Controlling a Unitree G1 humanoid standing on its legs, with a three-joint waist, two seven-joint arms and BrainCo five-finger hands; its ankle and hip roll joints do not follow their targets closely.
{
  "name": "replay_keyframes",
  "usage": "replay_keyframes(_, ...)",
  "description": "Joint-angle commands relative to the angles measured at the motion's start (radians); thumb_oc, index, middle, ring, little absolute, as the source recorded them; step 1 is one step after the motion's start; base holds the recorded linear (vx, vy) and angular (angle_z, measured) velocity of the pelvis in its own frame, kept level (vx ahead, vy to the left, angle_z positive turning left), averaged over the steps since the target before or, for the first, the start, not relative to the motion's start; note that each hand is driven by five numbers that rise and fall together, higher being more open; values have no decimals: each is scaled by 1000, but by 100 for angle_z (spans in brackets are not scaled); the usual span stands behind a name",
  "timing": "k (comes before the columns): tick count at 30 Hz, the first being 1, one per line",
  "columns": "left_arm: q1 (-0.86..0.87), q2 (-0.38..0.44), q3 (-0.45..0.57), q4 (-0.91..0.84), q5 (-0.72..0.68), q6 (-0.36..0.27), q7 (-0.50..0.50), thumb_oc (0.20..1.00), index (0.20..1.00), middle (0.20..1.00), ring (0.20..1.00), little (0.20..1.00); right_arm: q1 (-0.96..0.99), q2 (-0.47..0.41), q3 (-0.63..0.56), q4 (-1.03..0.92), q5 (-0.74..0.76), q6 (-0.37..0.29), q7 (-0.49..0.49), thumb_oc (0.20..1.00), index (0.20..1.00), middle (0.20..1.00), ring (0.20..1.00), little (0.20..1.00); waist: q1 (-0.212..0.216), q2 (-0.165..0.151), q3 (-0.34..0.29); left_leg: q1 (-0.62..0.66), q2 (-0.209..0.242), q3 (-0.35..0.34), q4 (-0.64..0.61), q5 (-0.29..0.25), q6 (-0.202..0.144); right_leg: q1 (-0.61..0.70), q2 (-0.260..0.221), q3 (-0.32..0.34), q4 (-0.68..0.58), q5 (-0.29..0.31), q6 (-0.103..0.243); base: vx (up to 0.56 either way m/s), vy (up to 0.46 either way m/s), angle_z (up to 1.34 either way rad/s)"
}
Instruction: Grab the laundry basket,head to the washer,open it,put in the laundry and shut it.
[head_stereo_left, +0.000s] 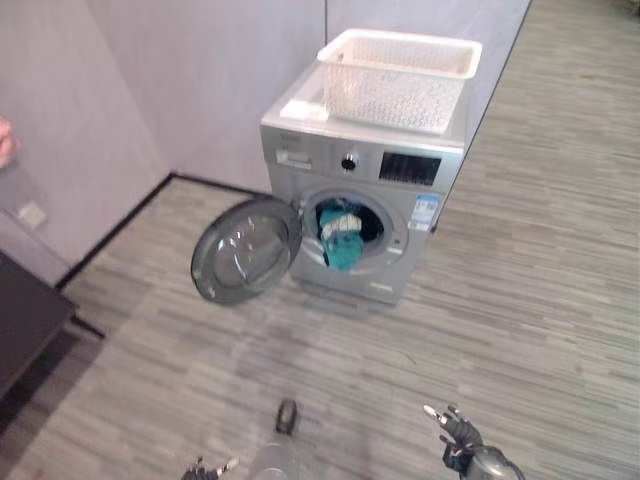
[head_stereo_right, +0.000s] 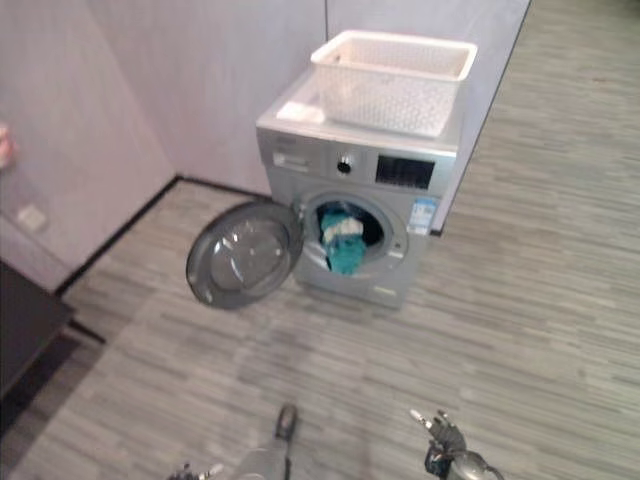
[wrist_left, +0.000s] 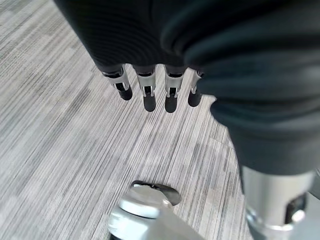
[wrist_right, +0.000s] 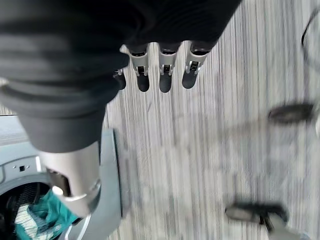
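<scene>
The right hand (head_stereo_left: 462, 432) hangs low over the grey striped wood-look floor (head_stereo_left: 520, 300), fingers (wrist_right: 164, 75) relaxed and empty; the left hand (head_stereo_left: 205, 468) likewise holds nothing, its fingers (wrist_left: 148, 92) straight. Well ahead, the silver front-loading washer (head_stereo_left: 400, 170) stands with its round dark door (head_stereo_left: 245, 250) swung wide. Teal and white laundry (head_stereo_left: 340, 238) hangs in the drum's mouth. The white perforated plastic laundry basket (head_stereo_left: 400, 75) sits on top of the washer.
</scene>
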Motion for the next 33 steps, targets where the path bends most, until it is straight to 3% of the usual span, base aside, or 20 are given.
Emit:
replay_keyframes(1, -17, 38, -28, -39, 18, -22, 0, 1000, 1000, 1000, 1000, 1000, 40, 5, 21, -58, -9, -13, 7, 1000, 1000, 1000, 1000, 1000, -12, -52, -57, -54, -56, 28, -28, 72, 82, 88, -78, -83, 114, 236, 104, 273, 243, -53)
replay_keyframes(4, -6, 38, -47, -58, 28, -18, -8, 1000, 1000, 1000, 1000, 1000, 30, 5, 10, -28, -5, -11, 9, 1000, 1000, 1000, 1000, 1000, -21, -39, -62, -3, -109, 25, -35, 28, 130, 40, -98, -61, 251, 373, 116, 323, 290, -28)
replay_keyframes(5, -5, 38, -60, -61, 39, -15, -12, 1000, 1000, 1000, 1000, 1000, 26, 4, -2, -1, -18, -7, 4, 1000, 1000, 1000, 1000, 1000, -34, -19, -57, 41, -127, 9, -52, 11, 157, 0, -105, -60, 364, 427, 111, 329, 285, -24)
replay_keyframes(7, -6, 39, -64, -62, 44, -13, -15, 1000, 1000, 1000, 1000, 1000, 26, 4, -8, 7, -22, -6, 2, 1000, 1000, 1000, 1000, 1000, -39, -11, -53, 65, -133, -4, -67, 2, 166, -26, -101, -59, 407, 422, 111, 292, 208, 25)
replay_keyframes(8, -3, 41, -64, -65, 46, -10, -16, 1000, 1000, 1000, 1000, 1000, 27, 4, -26, 19, -24, -7, -8, 1000, 1000, 1000, 1000, 1000, -50, 6, -47, 101, -135, -18, -79, -15, 173, -77, -121, -90, 420, 394, 104, 405, 184, 49)
replay_keyframes(10, -6, 42, -55, -50, 47, -9, -14, 1000, 1000, 1000, 1000, 1000, 30, 2, -35, 25, -13, -7, -6, 1000, 1000, 1000, 1000, 1000, -69, 21, -35, 144, -126, -42, -95, -32, 165, -133, -109, -126, 344, 257, 71, 370, 63, 32)
replay_keyframes(12, -8, 42, -41, -37, 40, -10, -14, 1000, 1000, 1000, 1000, 1000, 31, -2, -42, 21, 0, -9, -11, 1000, 1000, 1000, 1000, 1000, -80, 29, -21, 180, -116, -57, -99, -59, 152, -175, -85, -142, 202, 176, 61, 319, -75, 19)
replay_keyframes(14, -5, 36, -39, -19, 54, -16, -12, 1000, 1000, 1000, 1000, 1000, 31, -10, -45, 24, 10, -11, -13, 1000, 1000, 1000, 1000, 1000, -102, 21, -7, 224, -122, -82, -99, -97, 141, -220, -59, -107, 5, 208, 75, 328, -102, 31)
replay_keyframes(15, -5, 36, -39, -19, 54, -16, -12, 1000, 1000, 1000, 1000, 1000, 31, -10, -45, 24, 10, -11, -13, 1000, 1000, 1000, 1000, 1000, -102, 22, -8, 223, -121, -83, -99, -96, 141, -220, -59, -107, 1, 211, 75, 415, -131, 21)
replay_keyframes(16, -13, 32, -40, -13, 67, -20, -9, 1000, 1000, 1000, 1000, 1000, 33, -19, -63, 25, 24, -13, -19, 1000, 1000, 1000, 1000, 1000, -123, 4, 7, 247, -138, -114, -82, -132, 131, -257, -55, -35, -155, 276, 105, 422, -152, 23)
replay_keyframes(19, -26, 22, -34, -5, 79, -23, -5, 1000, 1000, 1000, 1000, 1000, 47, -30, -91, 46, 27, -11, -21, 1000, 1000, 1000, 1000, 1000, -146, 1, 19, 300, -143, -159, -44, -201, 115, -303, -63, 11, -297, 347, 141, 405, -145, 55)
replay_keyframes(24, -17, 16, -31, -4, 91, -22, -2, 1000, 1000, 1000, 1000, 1000, 83, -42, -117, 56, 10, -9, -27, 1000, 1000, 1000, 1000, 1000, -168, -8, 4, 404, -110, -209, -21, -244, 92, -307, -70, 7, -221, 384, 140, 539, -317, 70)
replay_keyframes(25, -14, 14, -36, 16, 104, -19, 8, 1000, 1000, 1000, 1000, 1000, 87, -45, -118, 66, 7, -12, -36, 1000, 1000, 1000, 1000, 1000, -179, -1, -20, 436, -56, -219, 23, -201, 65, -298, -40, 7, -173, 375, 122, 343, -265, 92)
replay_keyframes(26, -14, 13, -36, 16, 104, -19, 8, 1000, 1000, 1000, 1000, 1000, 87, -45, -118, 66, 7, -12, -36, 1000, 1000, 1000, 1000, 1000, -180, 1, -20, 437, -53, -219, 22, -202, 65, -298, -38, 5, -172, 373, 121, 482, -380, 104)
replay_keyframes(27, -15, 13, -37, 22, 100, -18, 13, 1000, 1000, 1000, 1000, 1000, 82, -49, -112, 68, 7, -16, -42, 1000, 1000, 1000, 1000, 1000, -184, 8, -28, 415, -20, -201, 91, -119, 34, -278, -16, -7, -142, 354, 107, 293, -358, 86)
replay_keyframes(28, -18, 18, -38, -6, 70, -14, 13, 1000, 1000, 1000, 1000, 1000, 85, -58, -118, 34, 64, -30, -55, 1000, 1000, 1000, 1000, 1000, -183, -20, -8, 238, 5, -148, 394, 27, 33, -220, -8, -8, -130, 318, 63, 376, -496, 45)
replay_keyframes(29, -15, 22, -33, -27, 54, -12, 12, 1000, 1000, 1000, 1000, 1000, 81, -65, -118, 21, 75, -36, -62, 1000, 1000, 1000, 1000, 1000, -179, -26, -1, 192, 20, -123, 500, 49, 43, -200, 9, -16, -129, 301, 40, 232, -378, 18)
replay_keyframes(30, -14, 22, -33, -28, 54, -12, 12, 1000, 1000, 1000, 1000, 1000, 81, -65, -118, 21, 75, -36, -62, 1000, 1000, 1000, 1000, 1000, -179, -24, -1, 189, 22, -123, 505, 46, 42, -201, 11, -16, -128, 301, 40, 245, -380, 0)
replay_keyframes(31, -9, 31, -26, -67, 40, -15, 23, 1000, 1000, 1000, 1000, 1000, 76, -85, -121, -20, 86, -44, -90, 1000, 1000, 1000, 1000, 1000, -167, -36, 16, 120, 62, -81, 616, 82, 63, -157, 45, -14, -129, 264, 1, 266, -331, -15)
replay_keyframes(33, -6, 35, -21, -85, 26, -16, 26, 1000, 1000, 1000, 1000, 1000, 78, -97, -130, -53, 95, -49, -100, 1000, 1000, 1000, 1000, 1000, -161, -37, 18, 98, 91, -62, 600, 93, 69, -139, 58, -13, -128, 245, -9, 228, -242, -10)
